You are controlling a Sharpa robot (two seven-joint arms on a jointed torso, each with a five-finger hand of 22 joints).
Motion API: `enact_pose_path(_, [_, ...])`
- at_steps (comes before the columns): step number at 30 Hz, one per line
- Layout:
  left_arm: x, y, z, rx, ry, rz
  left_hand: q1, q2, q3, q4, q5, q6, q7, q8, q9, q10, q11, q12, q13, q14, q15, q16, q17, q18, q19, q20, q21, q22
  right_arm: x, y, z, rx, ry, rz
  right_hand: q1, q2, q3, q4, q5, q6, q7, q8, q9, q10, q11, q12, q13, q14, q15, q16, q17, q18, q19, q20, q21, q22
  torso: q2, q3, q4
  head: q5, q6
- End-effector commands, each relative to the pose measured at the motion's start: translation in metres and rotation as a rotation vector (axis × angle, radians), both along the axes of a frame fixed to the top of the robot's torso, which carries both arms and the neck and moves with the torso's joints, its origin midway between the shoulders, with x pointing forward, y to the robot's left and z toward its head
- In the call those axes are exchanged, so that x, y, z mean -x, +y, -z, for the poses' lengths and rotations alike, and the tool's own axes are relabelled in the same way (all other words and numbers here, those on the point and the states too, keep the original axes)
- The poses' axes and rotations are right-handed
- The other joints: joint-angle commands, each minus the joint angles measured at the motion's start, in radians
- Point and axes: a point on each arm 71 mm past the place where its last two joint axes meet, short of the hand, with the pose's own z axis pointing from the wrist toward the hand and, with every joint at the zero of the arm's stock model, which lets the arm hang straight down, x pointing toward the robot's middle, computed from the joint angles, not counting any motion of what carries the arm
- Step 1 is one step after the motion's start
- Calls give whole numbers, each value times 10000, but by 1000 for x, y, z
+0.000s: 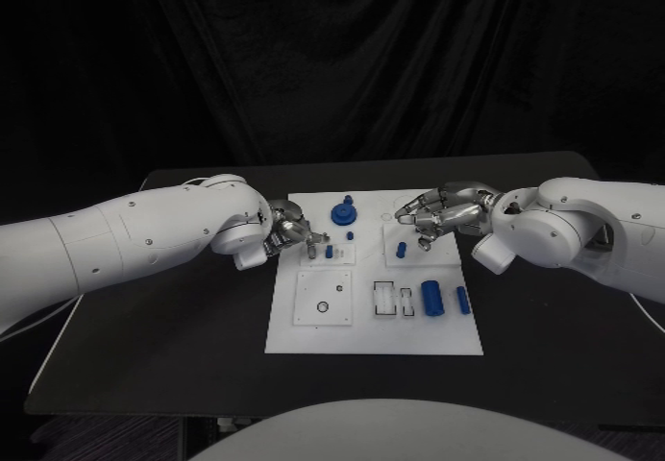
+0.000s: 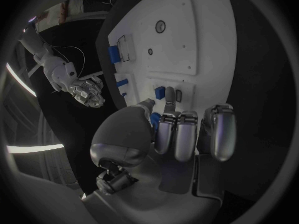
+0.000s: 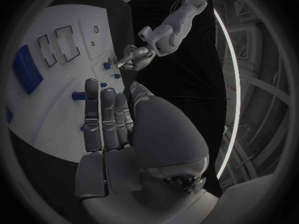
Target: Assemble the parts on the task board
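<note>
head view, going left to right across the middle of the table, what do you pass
left arm → left hand → blue knob standing on the white board → small blue peg → right hand → right arm

Left hand pinching, right hand open.

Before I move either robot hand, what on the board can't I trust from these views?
- Left robot hand: head view, fingers hide any contact with the small blue part.
- Task board slots: too small to read.
</note>
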Motion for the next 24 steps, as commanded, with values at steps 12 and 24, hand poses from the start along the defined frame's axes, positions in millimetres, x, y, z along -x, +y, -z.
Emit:
enact_pose_path(12, [-23,24,-63,975,-2283,-636,837,-172,-122,-462,554,-397,-191,581,1077,1070,-225,34,2634,1039,-234,26,2635,-336,851,-192,638,2087,1,-2,1,-70,-36,-57,102,58,28,47,58,89,65,101,-49,-58,8,24,-31,57,-16,158,44,96,-31,45,-51,139,-23,0,6,77,2])
enact_pose_path(24, [-39,30,-56,-459,-1087,-472,731,-79,-199,-226,647,-596,-106,334,1102,1070,-167,34,2634,1039,-205,26,2635,-309,783,-180,567,2018,1,0,1,-140,-55,-175,105,101,40,75,88,107,66,136,-89,-41,9,50,-59,97,-20,208,29,100,-7,43,-42,141,-8,5,10,82,2])
